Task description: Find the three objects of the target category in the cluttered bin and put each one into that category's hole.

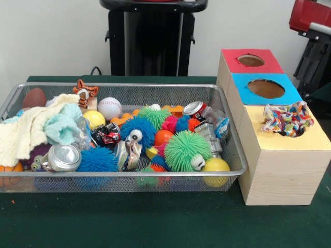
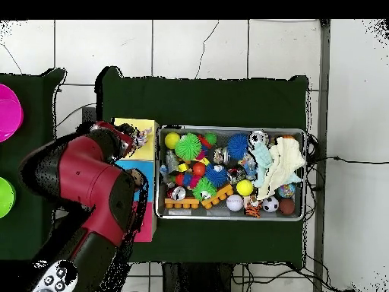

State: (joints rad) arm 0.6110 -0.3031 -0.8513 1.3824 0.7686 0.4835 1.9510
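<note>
1. While the red and black arm bends over the row of boxes in the overhead view, its hand sits above the yellow-topped box; whether it is spread or pressed together cannot be told.
2. One speckled cloth piece, patterned red, yellow, blue and white, lies crumpled on the yellow top, draped over the round hole and partly sunk into it.
3. Behind that box stand the blue-topped box and the red-topped box, each hole open and dark, the three touching in a line at the right end of the wire mesh bin.
4. Piled inside the bin are a green spiky ball, a blue spiky ball, a baseball, a yellow ball, crushed cans and a toy tiger.
5. At the bin's left end in the front view, a cream cloth hangs over the rim beside a mint cloth.
6. Both bin and boxes rest on a dark green surface.
</note>
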